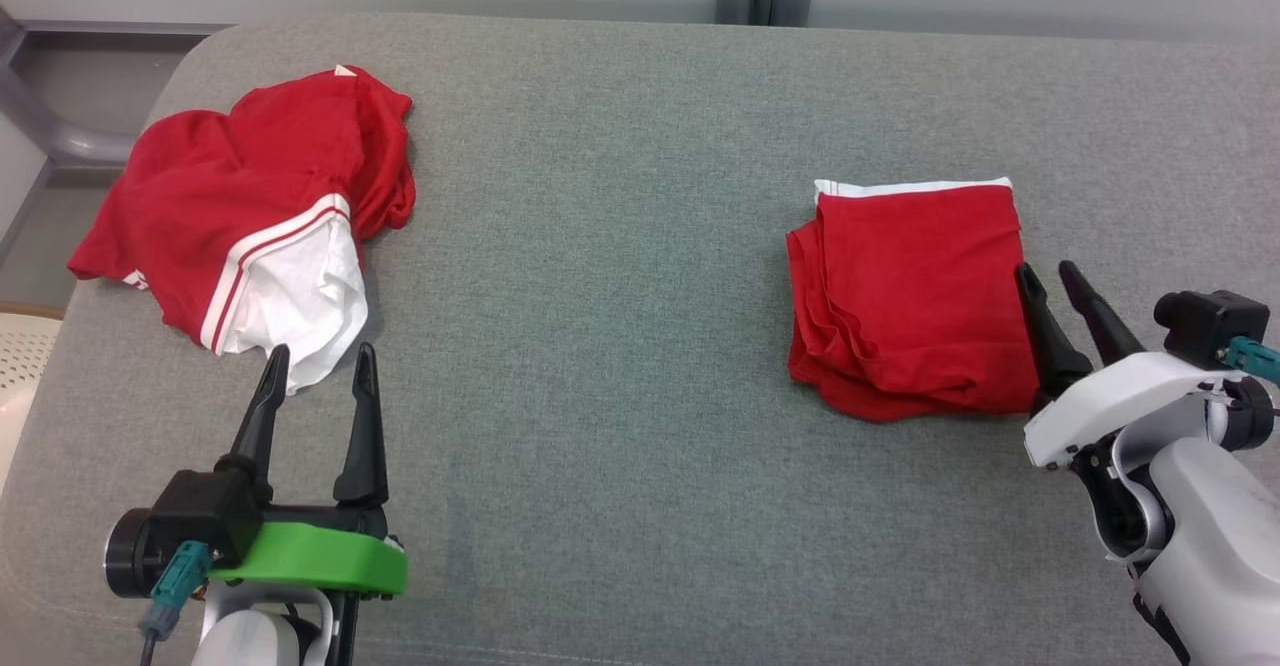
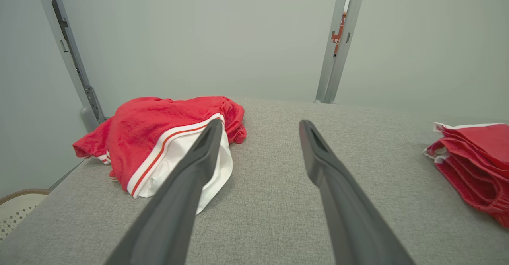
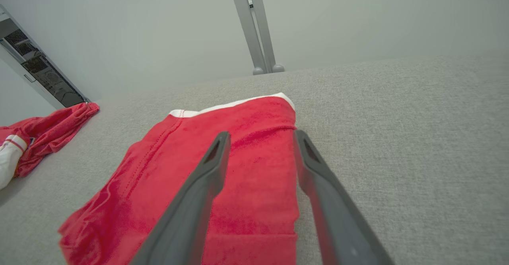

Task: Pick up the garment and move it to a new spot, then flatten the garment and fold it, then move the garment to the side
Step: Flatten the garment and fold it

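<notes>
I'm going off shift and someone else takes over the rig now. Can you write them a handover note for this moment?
Left pincer: open, empty, by the crumpled garment at the table's left.
Right pincer: open, empty, at the folded garment's right edge.
Done: one garment folded, lying on the right.
Left: crumpled garment not yet flattened, folded or moved aside.

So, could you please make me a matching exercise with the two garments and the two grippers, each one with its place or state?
Column 1
1 crumpled garment
2 folded garment
3 left gripper
4 right gripper

Column 2
A open, tips at the heap's white part
B red and white heap, far left
C neat red stack, on the right
D open, at the stack's right edge

Pairs: 1-B, 2-C, 3-A, 4-D
</notes>
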Robot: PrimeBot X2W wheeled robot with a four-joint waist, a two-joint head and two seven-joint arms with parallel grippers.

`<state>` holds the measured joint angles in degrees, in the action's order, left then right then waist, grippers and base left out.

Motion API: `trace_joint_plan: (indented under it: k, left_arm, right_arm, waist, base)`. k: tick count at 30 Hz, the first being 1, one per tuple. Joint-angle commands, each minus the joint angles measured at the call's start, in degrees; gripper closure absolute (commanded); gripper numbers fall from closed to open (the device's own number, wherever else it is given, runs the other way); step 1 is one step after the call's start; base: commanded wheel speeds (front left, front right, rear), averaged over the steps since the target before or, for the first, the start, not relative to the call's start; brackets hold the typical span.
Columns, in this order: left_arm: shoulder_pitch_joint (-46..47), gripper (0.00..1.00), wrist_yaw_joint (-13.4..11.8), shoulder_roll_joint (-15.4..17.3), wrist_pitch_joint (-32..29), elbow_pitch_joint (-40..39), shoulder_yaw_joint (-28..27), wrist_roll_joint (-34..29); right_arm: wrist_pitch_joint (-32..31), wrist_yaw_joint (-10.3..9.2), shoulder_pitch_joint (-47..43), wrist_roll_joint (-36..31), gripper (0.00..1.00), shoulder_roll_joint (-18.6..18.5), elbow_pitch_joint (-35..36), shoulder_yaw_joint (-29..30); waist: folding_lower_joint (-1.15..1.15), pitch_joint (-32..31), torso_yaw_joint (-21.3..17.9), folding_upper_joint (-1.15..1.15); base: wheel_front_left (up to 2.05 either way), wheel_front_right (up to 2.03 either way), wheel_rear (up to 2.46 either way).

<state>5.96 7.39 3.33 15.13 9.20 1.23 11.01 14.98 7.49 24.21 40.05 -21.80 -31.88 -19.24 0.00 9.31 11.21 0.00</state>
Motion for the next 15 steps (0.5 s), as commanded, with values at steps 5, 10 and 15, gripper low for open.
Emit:
trace_joint_plan:
  k: [5,10,15]
  left_arm:
    - [0.9,0.00,0.2,0.5,0.0,0.2,0.0,0.3]
    - [1.5,0.00,0.2,0.4,0.0,0.3,0.5,0.3]
    - [1.8,0.00,0.2,0.3,0.0,0.3,0.1,0.4]
  right_arm:
    - [0.3,0.01,1.3,-3.4,1.00,1.4,-3.8,-2.3]
    - [0.3,0.01,2.7,-6.0,1.00,4.0,-7.4,-3.9]
    - [0.3,0.01,3.1,-7.9,1.00,7.5,-7.7,-6.2]
  waist:
    - [0.00,0.5,0.5,0.00]
    - [0.00,1.1,1.1,0.00]
    - [0.00,1.5,1.5,0.00]
  base:
    - [0.00,0.00,0.00]
    - [0.00,0.00,0.00]
    - [0.00,0.00,0.00]
